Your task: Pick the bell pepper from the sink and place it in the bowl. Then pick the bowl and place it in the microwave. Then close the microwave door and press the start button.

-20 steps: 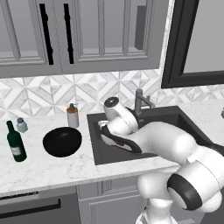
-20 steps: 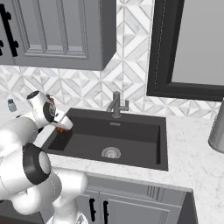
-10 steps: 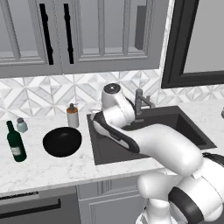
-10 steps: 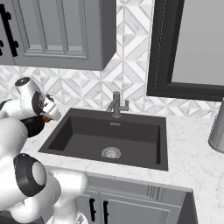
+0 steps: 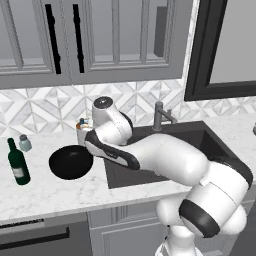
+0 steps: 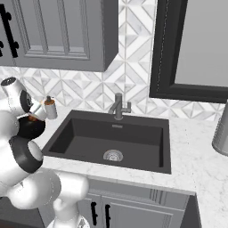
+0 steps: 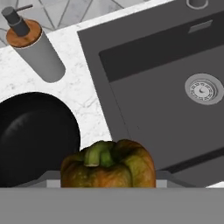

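The red-orange bell pepper (image 7: pixel 108 166) with its green stem sits right at the bottom of the hand view, and my gripper (image 6: pixel 32 116) is shut on it. Its lower part is hidden behind the gripper. In the right base view the bell pepper (image 6: pixel 32 118) hangs just above the black bowl (image 6: pixel 29 128). The bowl (image 7: pixel 30 135) rests on the counter left of the sink (image 7: pixel 166 87), and the pepper is over its right rim. The left base view shows the bowl (image 5: pixel 70 161) beside the dark sink (image 5: pixel 210 142), which holds nothing besides its drain (image 6: pixel 113 155).
A grey soap dispenser (image 7: pixel 37 50) stands just behind the bowl. A green bottle (image 5: pixel 17 162) and a small shaker (image 5: pixel 24 142) stand further left. The faucet (image 6: pixel 118 106) rises behind the sink. A grey metal vessel (image 6: pixel 220 133) sits on the right counter.
The arm has swung left, carrying the bell pepper from over the sink's left end to above the counter at the bowl's rim.
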Motion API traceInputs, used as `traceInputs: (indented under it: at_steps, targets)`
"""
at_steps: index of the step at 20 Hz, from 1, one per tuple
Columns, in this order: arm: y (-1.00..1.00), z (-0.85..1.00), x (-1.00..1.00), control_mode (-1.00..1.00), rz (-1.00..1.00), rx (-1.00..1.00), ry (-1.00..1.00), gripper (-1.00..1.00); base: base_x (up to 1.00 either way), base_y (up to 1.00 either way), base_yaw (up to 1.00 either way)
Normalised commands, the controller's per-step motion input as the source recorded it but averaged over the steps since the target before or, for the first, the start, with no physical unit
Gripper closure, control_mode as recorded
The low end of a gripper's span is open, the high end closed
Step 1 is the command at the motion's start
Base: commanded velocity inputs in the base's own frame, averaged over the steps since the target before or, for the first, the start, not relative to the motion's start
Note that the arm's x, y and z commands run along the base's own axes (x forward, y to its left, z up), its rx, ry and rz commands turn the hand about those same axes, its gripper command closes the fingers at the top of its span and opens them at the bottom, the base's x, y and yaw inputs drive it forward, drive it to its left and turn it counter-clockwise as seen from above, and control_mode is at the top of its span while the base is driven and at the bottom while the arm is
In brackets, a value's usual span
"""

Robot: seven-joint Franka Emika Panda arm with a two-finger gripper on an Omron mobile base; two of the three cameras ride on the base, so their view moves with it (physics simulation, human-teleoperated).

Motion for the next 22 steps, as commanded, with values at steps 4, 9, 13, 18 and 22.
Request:
traceInputs:
  at_steps: [4, 9, 13, 18, 22]
  targets:
    - [0.60, -0.24, 0.09, -1.00, 0.00, 0.00, 0.03, 1.00, 0.00, 0.00, 0.00]
    - [0.35, -0.32, 0.14, -1.00, 0.00, 0.00, 0.02, 1.00, 0.00, 0.00, 0.00]
    - [0.24, -0.42, 0.11, -1.00, 0.00, 0.00, 0.01, 1.00, 0.00, 0.00, 0.00]
    - [0.19, -0.35, 0.20, -1.00, 0.00, 0.00, 0.03, 1.00, 0.00, 0.00, 0.00]
    - [0.10, -0.17, 0.38, -1.00, -0.01, 0.00, 0.06, 1.00, 0.00, 0.00, 0.00]
